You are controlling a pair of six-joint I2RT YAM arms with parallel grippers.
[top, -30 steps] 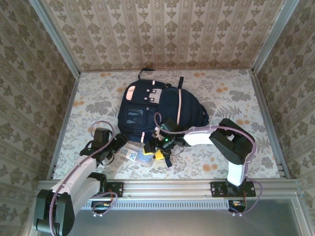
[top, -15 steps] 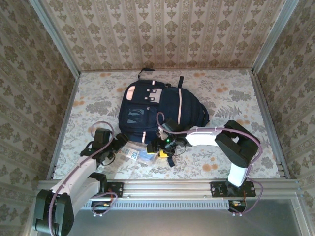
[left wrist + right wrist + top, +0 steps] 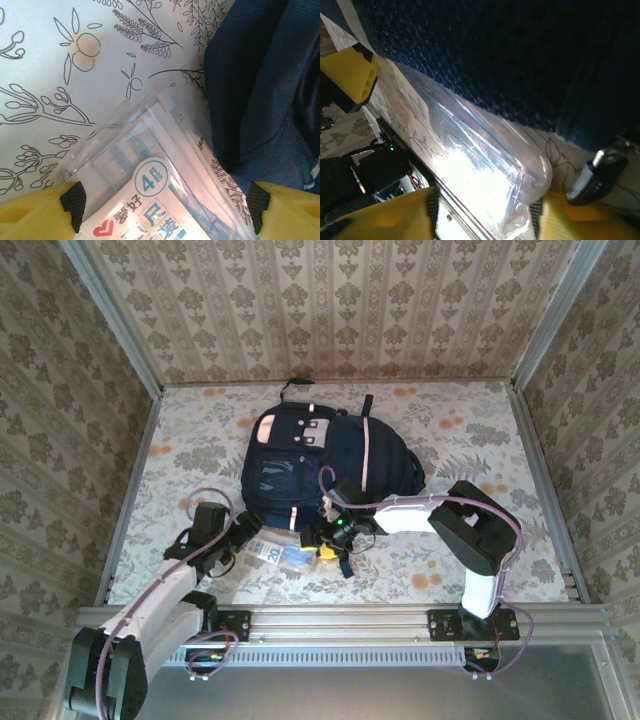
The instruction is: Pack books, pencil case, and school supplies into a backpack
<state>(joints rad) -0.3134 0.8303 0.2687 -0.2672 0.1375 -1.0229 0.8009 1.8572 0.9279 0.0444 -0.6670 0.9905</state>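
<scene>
The navy backpack lies flat mid-table, also seen at the right of the left wrist view and across the top of the right wrist view. A clear packet of school supplies with a blue-and-white card lies on the table at its near left edge. My left gripper stands open, the packet between its wide-spread jaws. My right gripper reaches in from the right. Its jaws are half closed round the packet's clear end, with a gap at the left pad. No books or pencil case are in view.
The floral tablecloth lies bare around the backpack. Patterned walls close in three sides and a metal rail runs along the near edge. A grey strap buckle lies right of my right gripper.
My right gripper's jaws have narrowed around the packet's end. The left arm has barely moved and its jaws stay wide.
</scene>
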